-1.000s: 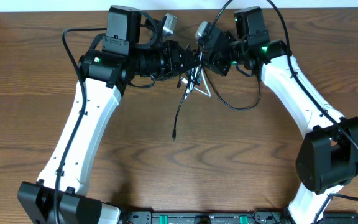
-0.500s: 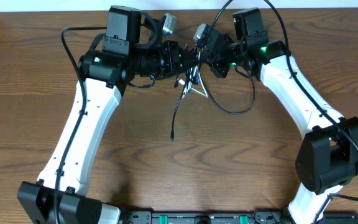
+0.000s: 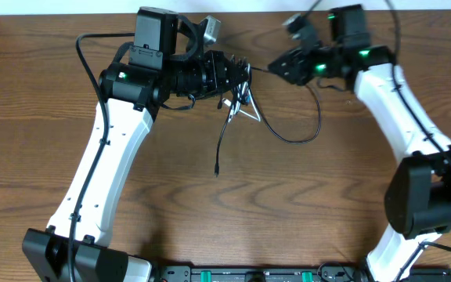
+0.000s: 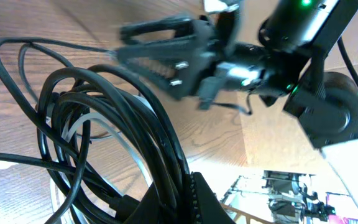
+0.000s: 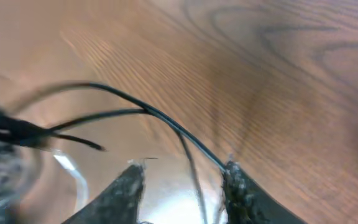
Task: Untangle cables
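Note:
My left gripper (image 3: 237,72) is shut on a tangled bundle of black cables (image 3: 239,88) at the table's far middle; in the left wrist view the cords (image 4: 117,124) run down into the pinched jaws (image 4: 185,199). A white cable (image 3: 250,116) pokes out below the bundle. One black cord hangs toward me, its plug end (image 3: 217,171) on the table. Another loops right (image 3: 300,135). My right gripper (image 3: 276,66) is to the right of the bundle, fingers apart (image 5: 179,177). A thin black cable (image 5: 160,118) runs from the bundle to its right fingertip.
The wooden table (image 3: 225,211) stretches toward me. Both white arms (image 3: 108,157) flank the middle. A white wall edge (image 3: 69,6) runs along the far side. A black rail (image 3: 257,274) lies at the near edge.
My right gripper has pulled away to the right from the bundle, with one thin black cable curving loose beside its open fingers. The left gripper and bundle have stayed in place.

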You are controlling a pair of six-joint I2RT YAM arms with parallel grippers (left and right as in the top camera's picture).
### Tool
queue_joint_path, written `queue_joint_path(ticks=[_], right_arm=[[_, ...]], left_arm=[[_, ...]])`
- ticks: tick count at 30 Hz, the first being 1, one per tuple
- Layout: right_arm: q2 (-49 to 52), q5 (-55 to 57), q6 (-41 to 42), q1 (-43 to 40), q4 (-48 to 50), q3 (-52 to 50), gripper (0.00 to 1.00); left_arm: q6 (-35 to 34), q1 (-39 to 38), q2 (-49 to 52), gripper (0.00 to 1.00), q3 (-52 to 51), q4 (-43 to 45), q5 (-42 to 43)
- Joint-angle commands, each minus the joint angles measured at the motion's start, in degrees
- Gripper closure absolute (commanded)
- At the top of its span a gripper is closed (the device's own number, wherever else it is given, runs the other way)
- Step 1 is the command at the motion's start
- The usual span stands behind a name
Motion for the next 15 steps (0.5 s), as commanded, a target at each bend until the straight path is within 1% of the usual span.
queue_joint_path(ticks=[1, 3, 4, 5, 6, 9, 12, 15], right_arm=[[-0.26, -15.54, 10.03, -0.94, 1.77, 0.42, 0.57], [-0.26, -14.71, 17.49, -0.39, 3.69, 0.42, 0.57], [-0.26, -13.31, 21.42, -0.02, 4.13, 0.42, 0.55], [-0.26, -10.23, 28.13, 0.52, 4.24, 0.42, 0.54], [-0.26, -7.80, 33.07, 1.01, 4.13, 0.42, 0.54], [-0.26, 0.37, 45.03, 3.39, 3.52, 0.42, 0.55], [-0.26, 9.62, 57.31, 6.80, 2.78, 0.42, 0.31], [-0.26, 15.54, 66.75, 9.33, 2.78, 0.42, 0.28]], left_arm=[[1.33, 0.20, -0.76, 0.92, 0.90, 0.26, -0.79], [1.38, 0.20, -0.76, 0.92, 0.90, 0.26, -1.01], [1.38, 0.20, -0.76, 0.92, 0.90, 0.26, -1.01], [1.36, 0.20, -0.76, 0.92, 0.90, 0.26, -1.16], [1.36, 0.20, -0.76, 0.92, 0.90, 0.24, -1.49], [1.36, 0.20, -0.76, 0.92, 0.83, 0.04, -2.47], [1.36, 0.20, -0.76, 0.92, 0.63, 0.02, -2.47], [1.36, 0.20, -0.76, 0.92, 0.57, -0.17, -2.47]])
